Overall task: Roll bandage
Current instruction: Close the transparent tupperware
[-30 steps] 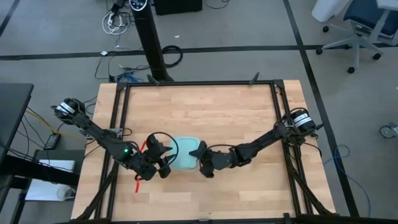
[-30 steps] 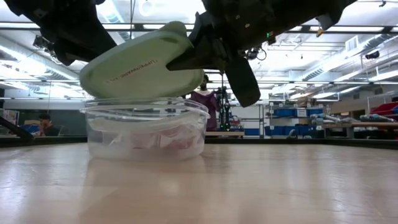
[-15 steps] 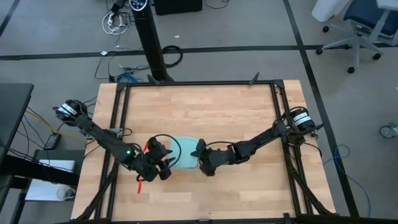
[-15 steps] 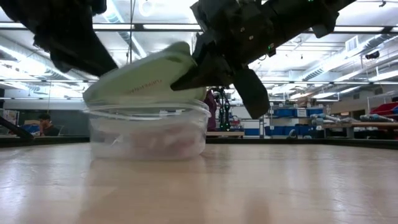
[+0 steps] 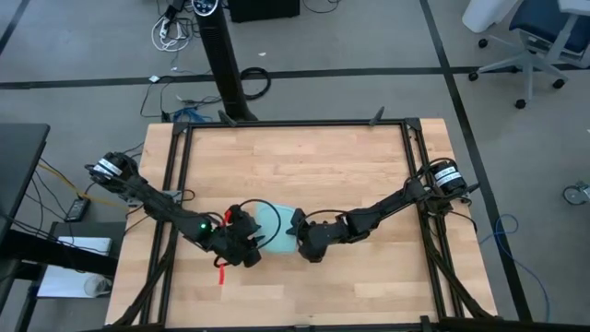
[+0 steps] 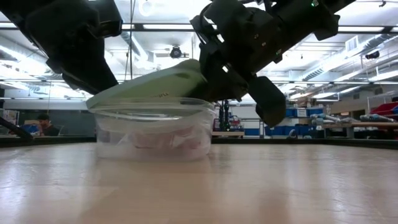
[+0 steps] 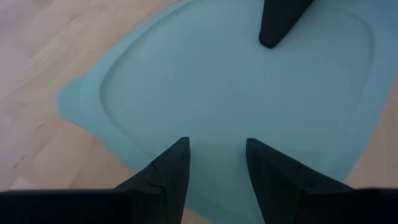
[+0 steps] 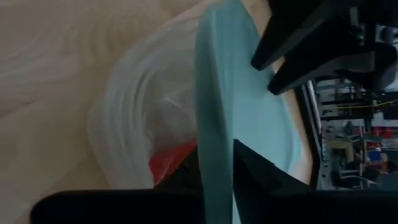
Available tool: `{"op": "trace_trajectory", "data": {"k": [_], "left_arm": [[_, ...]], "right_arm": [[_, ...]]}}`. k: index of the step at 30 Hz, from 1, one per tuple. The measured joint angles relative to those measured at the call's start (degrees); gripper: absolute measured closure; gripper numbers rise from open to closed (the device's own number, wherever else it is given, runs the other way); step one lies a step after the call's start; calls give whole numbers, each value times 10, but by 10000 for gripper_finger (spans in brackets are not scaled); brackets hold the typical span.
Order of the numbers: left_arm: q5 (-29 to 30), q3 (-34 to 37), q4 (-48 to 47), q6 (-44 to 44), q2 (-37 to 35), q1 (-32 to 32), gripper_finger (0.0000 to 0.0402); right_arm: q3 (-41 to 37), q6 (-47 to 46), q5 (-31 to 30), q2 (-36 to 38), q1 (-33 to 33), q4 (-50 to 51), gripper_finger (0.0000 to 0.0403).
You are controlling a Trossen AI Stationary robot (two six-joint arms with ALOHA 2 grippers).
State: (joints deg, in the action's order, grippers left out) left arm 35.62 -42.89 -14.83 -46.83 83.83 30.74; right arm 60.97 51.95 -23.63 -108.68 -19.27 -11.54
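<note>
1. Plainly, the bandage (image 8: pixel 176 157) lay inside the clear tub (image 6: pixel 152 134), seen as a bit of red among crinkled plastic through the tub's wall in the right wrist view; in the low view only faint pinkish shapes showed there.
2. A pale blue-green lid (image 5: pixel 273 226) sat tilted on the tub's rim, low on one side and raised on the other, near the table's middle in the high view.
3. At the lid's 3 o'clock edge, the right gripper (image 5: pixel 297 233) had its fingers pinching the lid's rim between them (the rim ran straight between the two dark fingers in its own wrist view).
4. At the lid's 9 o'clock side, the left gripper (image 5: pixel 247 242) hung over the lid with its fingers (image 7: pixel 166 180) spread and nothing between them.
5. A red strip (image 5: pixel 219 273) showed against the table top by the left arm; what it was could not be told.
6. By my judgement the bandage would handle as light, soft and floppy, with no stiffness to push against, so it would slump and unroll if pinched loosely.
7. A hold on its free end, or squarely across a rolled part, seemed best once the lid was off.
</note>
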Motion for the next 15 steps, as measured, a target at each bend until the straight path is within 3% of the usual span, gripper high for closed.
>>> {"op": "trace_trajectory", "data": {"k": [9, 15], "left_arm": [[-2, 0, 1, 3, 0, 0, 239], [-3, 0, 1, 1, 0, 0, 239]], "right_arm": [[1, -29, 7, 2, 0, 18, 272], [0, -6, -20, 8, -11, 26, 253]]}}
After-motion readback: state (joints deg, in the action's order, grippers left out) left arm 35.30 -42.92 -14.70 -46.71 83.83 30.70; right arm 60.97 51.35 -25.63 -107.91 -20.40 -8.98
